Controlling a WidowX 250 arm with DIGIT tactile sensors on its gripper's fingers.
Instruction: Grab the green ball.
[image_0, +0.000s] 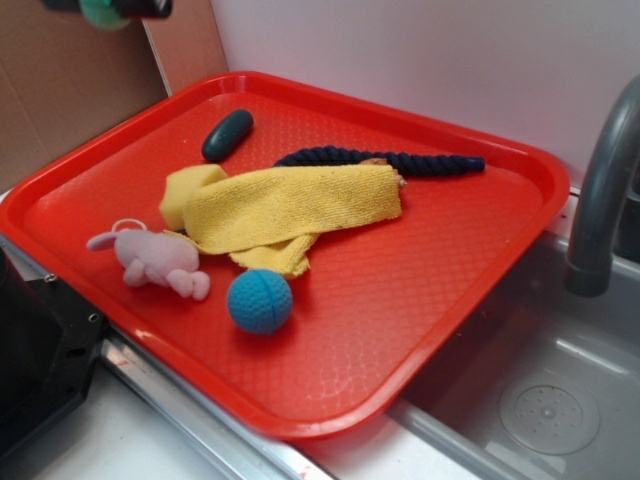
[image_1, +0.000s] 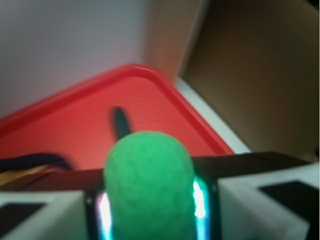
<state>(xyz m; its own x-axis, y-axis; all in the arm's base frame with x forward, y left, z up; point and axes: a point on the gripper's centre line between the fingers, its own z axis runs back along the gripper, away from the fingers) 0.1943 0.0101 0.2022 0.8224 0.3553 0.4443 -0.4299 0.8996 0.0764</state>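
1. Green ball (image_1: 149, 186) fills the near middle of the wrist view, pressed between the two fingers (image_1: 42, 215) of the gripper (image_1: 150, 210), which is closed on it; the ball touches both pads and bulges above them.
2. At the top left edge of the exterior view, the same green ball (image_0: 102, 14) shows as a small green patch held under the dark gripper (image_0: 108, 8), lifted clear of the tray and mostly cut off by the frame.
3. Below the pincer and well apart from it lies the red tray (image_0: 420, 300), its rounded far corner visible just beyond the held ball in the wrist view (image_1: 145, 75).
4. A dark green capsule (image_0: 227, 134) lies on the tray nearest beneath the pincer; in the wrist view it appears as a dark oblong (image_1: 120, 122) directly past the ball.
5. Farther from the pincer, a navy rope (image_0: 380, 160) stretches across the tray, with a yellow cloth (image_0: 290, 210) draped just beside and partly over it.
6. A yellow sponge (image_0: 185, 190) peeks out from under the cloth's end that lies closer to the pincer.
7. A pink plush toy (image_0: 155, 260) lies beyond the sponge, near the tray's rim.
8. A blue ball (image_0: 259, 301) sits just past the cloth's hanging corner, well apart from the pincer.
9. Farthest off, a grey faucet (image_0: 600, 190) rises beside a sink (image_0: 550, 400); cardboard (image_1: 260, 75) stands behind the tray.
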